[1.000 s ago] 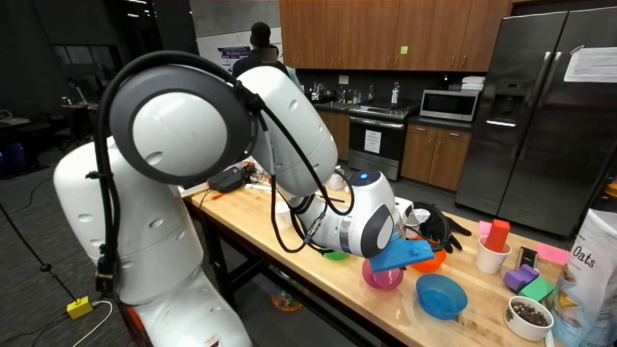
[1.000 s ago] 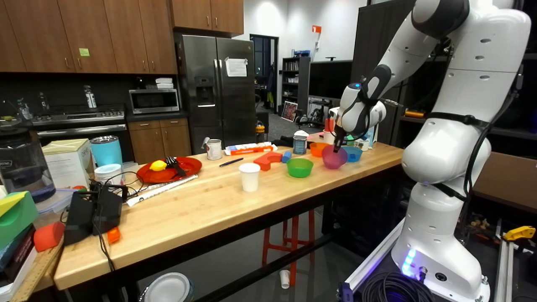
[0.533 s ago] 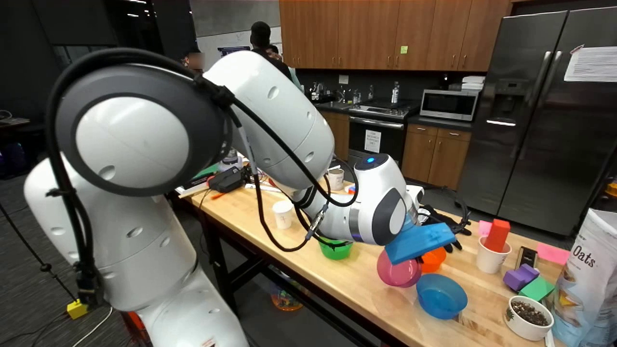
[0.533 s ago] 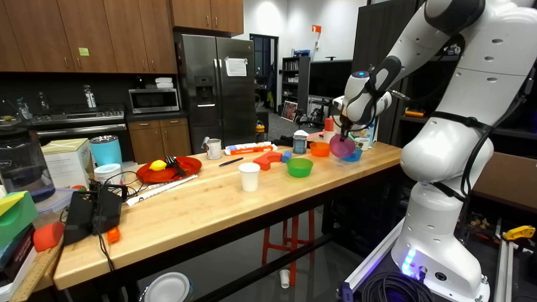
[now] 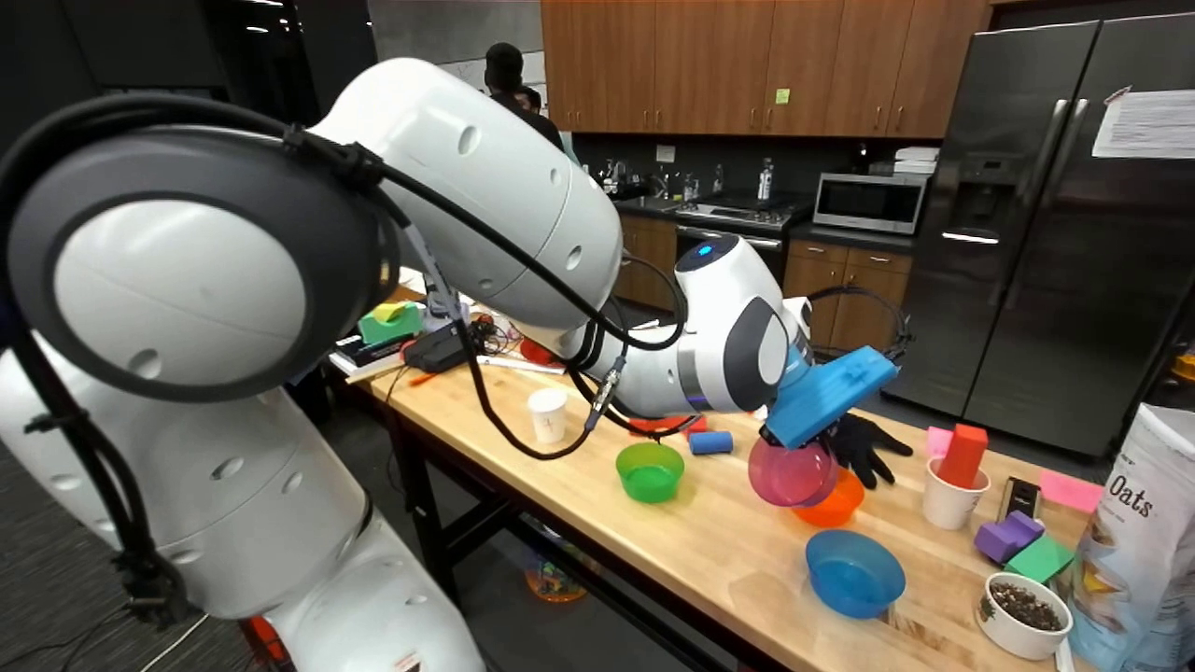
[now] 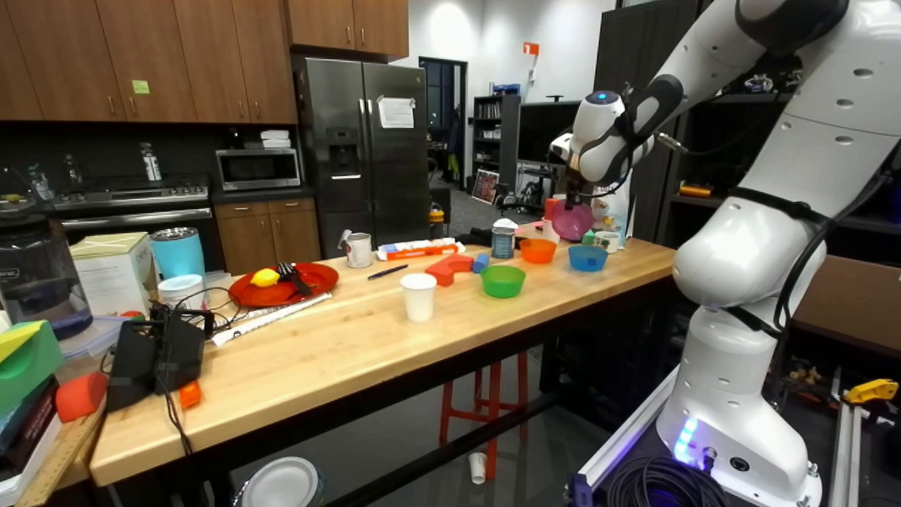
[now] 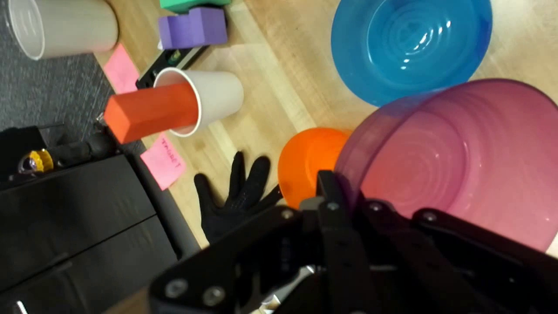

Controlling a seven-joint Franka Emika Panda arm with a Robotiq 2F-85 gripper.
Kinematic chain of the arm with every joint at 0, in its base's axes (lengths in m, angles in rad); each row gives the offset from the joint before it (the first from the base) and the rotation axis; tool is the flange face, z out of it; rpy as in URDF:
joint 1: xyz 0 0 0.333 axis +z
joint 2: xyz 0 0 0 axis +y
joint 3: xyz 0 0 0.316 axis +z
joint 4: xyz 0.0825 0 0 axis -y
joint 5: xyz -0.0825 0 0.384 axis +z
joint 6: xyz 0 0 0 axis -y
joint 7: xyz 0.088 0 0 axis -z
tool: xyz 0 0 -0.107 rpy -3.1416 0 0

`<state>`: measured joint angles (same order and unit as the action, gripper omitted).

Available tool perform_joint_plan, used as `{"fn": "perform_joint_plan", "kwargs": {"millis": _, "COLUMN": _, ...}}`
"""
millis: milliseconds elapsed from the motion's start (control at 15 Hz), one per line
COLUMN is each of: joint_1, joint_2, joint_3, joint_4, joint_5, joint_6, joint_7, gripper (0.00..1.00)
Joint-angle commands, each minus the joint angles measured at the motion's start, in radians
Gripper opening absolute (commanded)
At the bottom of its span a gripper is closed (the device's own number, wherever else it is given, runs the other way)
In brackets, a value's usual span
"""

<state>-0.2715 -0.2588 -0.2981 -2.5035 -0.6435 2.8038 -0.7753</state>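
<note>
The end effector (image 7: 351,192) is clenched on the rim of a translucent pink plastic bowl (image 7: 457,161), one finger inside the wall and one outside, though the fingertips are dark in the wrist view and how deep the rim sits between them is hard to make out. In an exterior view the pink bowl hangs tilted above the pale wooden desk (image 6: 338,366), with a gap between it and a translucent blue plastic bowl (image 6: 588,258) standing upright between five and six o'clock of it. Taken from the end effector in the wrist view, that blue bowl shows near one o'clock, partly overlapped by the pink rim, and an orange plastic bowl (image 7: 305,161) lies between ten and eleven o'clock, partly covered by the fingers. A black fabric glove (image 7: 231,213) lies spread at nine o'clock, near the orange bowl. At ten o'clock stands a white paper cup (image 7: 220,96) with a long red-orange rectangular block (image 7: 152,111) poking out of its mouth; farther off, between ten and eleven, is a notched purple block (image 7: 194,28). In an exterior view a flat blue panel (image 5: 831,397) beside the end effector sits at one o'clock of the pink bowl, a translucent green plastic bowl (image 5: 650,471) stands well apart at nine o'clock, and a small blue cylinder (image 5: 711,442) lies between nine and ten o'clock.
</note>
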Motion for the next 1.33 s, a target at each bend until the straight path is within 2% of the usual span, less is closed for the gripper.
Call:
{"fn": "perform_joint_plan", "kwargs": {"millis": 0, "joint_1": -0.005, "joint_2": 0.006, "joint_3": 0.035, "joint_4": 0.037, "joint_5": -0.091, "joint_6": 0.024, "joint_7": -0.035, "gripper": 0.01}}
{"fn": "perform_joint_plan", "kwargs": {"millis": 267, "joint_1": -0.030, "joint_2": -0.023, "joint_3": 0.052, "joint_4": 0.043, "joint_5": -0.262, "joint_6": 0.098, "joint_7": 0.016, "gripper": 0.01}}
{"fn": "perform_joint_plan", "kwargs": {"millis": 333, "joint_1": -0.060, "joint_2": -0.030, "joint_3": 0.066, "joint_4": 0.043, "joint_5": -0.326, "joint_6": 0.122, "joint_7": 0.049, "gripper": 0.01}}
{"fn": "perform_joint_plan", "kwargs": {"millis": 400, "joint_1": 0.002, "joint_2": -0.003, "joint_3": 0.031, "joint_4": 0.047, "joint_5": -0.240, "joint_6": 0.085, "joint_7": 0.010, "gripper": 0.04}}
{"fn": "perform_joint_plan", "kwargs": {"millis": 533, "joint_1": -0.014, "joint_2": -0.012, "joint_3": 0.031, "joint_4": 0.048, "joint_5": -0.294, "joint_6": 0.106, "joint_7": 0.032, "gripper": 0.04}}
{"fn": "perform_joint_plan", "kwargs": {"millis": 867, "joint_1": -0.008, "joint_2": -0.008, "joint_3": 0.035, "joint_4": 0.055, "joint_5": -0.296, "joint_6": 0.115, "joint_7": 0.026, "gripper": 0.01}}
{"fn": "perform_joint_plan", "kwargs": {"millis": 1133, "joint_1": 0.058, "joint_2": 0.052, "joint_3": 0.033, "joint_4": 0.111, "joint_5": -0.279, "joint_6": 0.217, "joint_7": -0.042, "gripper": 0.01}}
{"fn": "perform_joint_plan", "kwargs": {"millis": 1267, "joint_1": 0.097, "joint_2": 0.093, "joint_3": 0.023, "joint_4": 0.125, "joint_5": -0.229, "joint_6": 0.305, "joint_7": -0.094, "gripper": 0.01}}
